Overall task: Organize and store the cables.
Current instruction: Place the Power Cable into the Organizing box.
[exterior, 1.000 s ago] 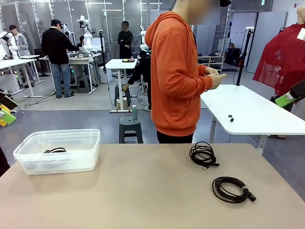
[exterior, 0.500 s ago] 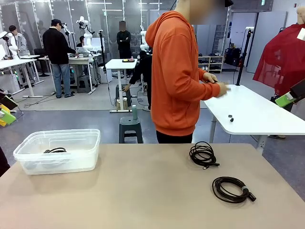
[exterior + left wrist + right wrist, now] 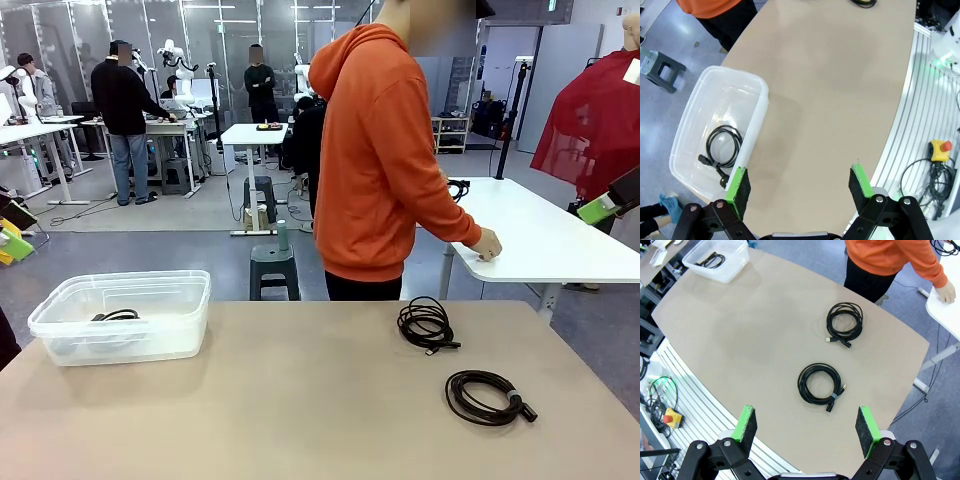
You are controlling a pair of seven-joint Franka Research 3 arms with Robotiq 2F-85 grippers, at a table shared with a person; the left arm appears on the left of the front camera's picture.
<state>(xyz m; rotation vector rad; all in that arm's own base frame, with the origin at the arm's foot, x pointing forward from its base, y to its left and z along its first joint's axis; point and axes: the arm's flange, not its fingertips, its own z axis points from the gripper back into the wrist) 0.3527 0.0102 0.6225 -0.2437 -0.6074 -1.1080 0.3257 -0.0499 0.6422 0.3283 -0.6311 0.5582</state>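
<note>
Two coiled black cables lie on the tan table: one [image 3: 427, 324] [image 3: 844, 323] toward the far side, another [image 3: 486, 396] [image 3: 819, 383] nearer me on the right. A third coiled cable [image 3: 116, 316] [image 3: 723, 147] rests inside the clear plastic bin [image 3: 190, 330] [image 3: 757, 120] at the table's left. My left gripper [image 3: 797, 186] hangs open high above the table beside the bin. My right gripper [image 3: 805, 426] hangs open high above the table's near right edge. Neither holds anything.
A person in an orange hoodie [image 3: 385, 160] stands at the far edge, turned away, one hand [image 3: 487, 245] on a white side table [image 3: 545, 240]. The middle of the tan table [image 3: 290, 400] is bare. Other people and tables are farther back.
The person has turned toward the white side table and lowered a hand onto it. Both grippers and the cables have stayed put.
</note>
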